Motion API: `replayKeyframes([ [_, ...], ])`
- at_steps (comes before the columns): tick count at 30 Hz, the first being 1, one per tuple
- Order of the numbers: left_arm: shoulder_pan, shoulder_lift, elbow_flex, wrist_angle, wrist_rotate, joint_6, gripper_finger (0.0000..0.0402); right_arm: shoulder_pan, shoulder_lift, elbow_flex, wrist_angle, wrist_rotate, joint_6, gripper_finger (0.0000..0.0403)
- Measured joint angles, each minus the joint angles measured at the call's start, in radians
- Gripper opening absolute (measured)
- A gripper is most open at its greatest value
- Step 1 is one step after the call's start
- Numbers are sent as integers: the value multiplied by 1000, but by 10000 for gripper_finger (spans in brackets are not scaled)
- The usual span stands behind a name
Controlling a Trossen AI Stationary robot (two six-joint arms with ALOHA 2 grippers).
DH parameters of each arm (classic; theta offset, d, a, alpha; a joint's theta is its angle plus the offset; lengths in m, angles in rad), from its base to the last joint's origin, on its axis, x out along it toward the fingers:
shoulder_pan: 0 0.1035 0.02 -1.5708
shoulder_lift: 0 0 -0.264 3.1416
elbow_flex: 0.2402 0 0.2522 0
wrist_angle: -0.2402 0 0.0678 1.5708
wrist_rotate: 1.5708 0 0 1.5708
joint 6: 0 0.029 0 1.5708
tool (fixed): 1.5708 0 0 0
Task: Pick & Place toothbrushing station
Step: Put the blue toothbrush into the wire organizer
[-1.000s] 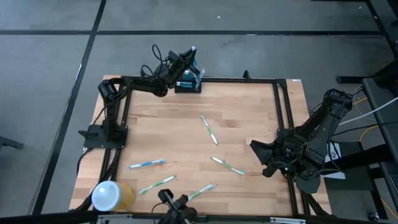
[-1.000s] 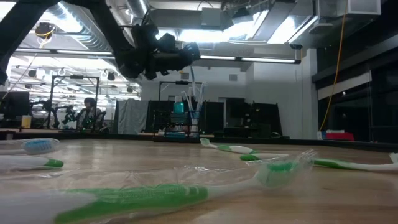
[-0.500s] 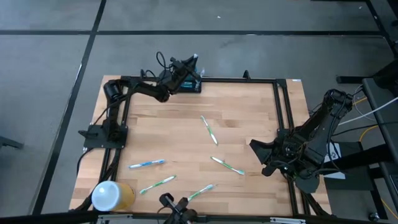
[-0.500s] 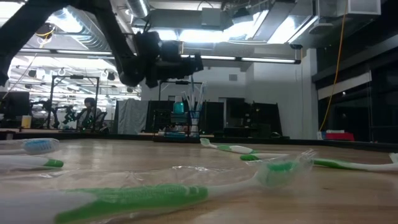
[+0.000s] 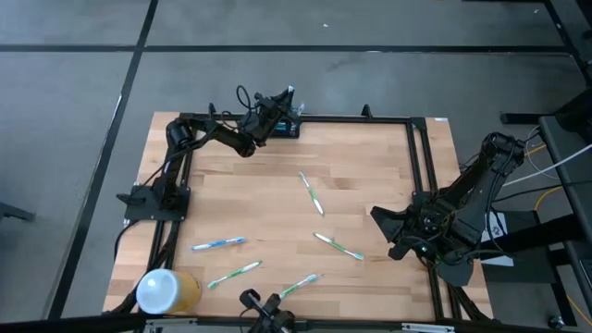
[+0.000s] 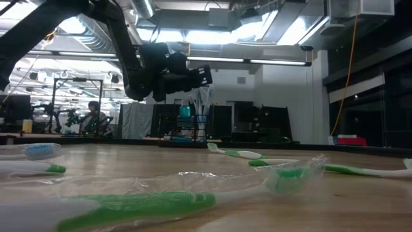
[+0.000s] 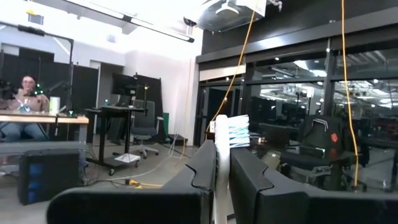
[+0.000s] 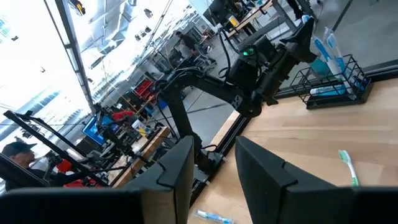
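We see the toothbrushing station (image 5: 283,129), a small black rack, sitting at the far edge of the wooden desk (image 5: 370,185), with the left tool (image 5: 280,104) right above it. The left tool's two fingers (image 7: 205,163) are pinched together on a white toothbrush (image 7: 227,134) with pale blue bristles. The right tool (image 5: 381,220) waits well away from the rack, near a green toothbrush (image 5: 339,246), and its fingers (image 8: 180,165) stand apart with nothing between them.
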Motion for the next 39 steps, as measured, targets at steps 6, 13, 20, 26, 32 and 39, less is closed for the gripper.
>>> replayKeyframes([
  [6, -18, 0, 0, 7, -32, 41, 69, 0, 0, 0, 0, 0, 0, 120],
  [13, -26, 0, 0, 13, -95, 56, 125, 1, 0, 0, 0, 0, -7, 120],
  [20, -73, 1, -1, 54, -124, 171, 142, 6, 0, 0, 0, -1, -8, 120],
  [26, -178, -49, -2, 51, -271, 264, 141, 6, 0, 0, -7, -8, -8, 120],
  [32, -323, -206, -2, -231, -394, 425, 138, 6, 0, 0, -11, -25, -12, 120],
  [39, -506, -562, -2, -1179, -482, 86, 130, 6, 0, 0, -11, -92, -12, 121],
])
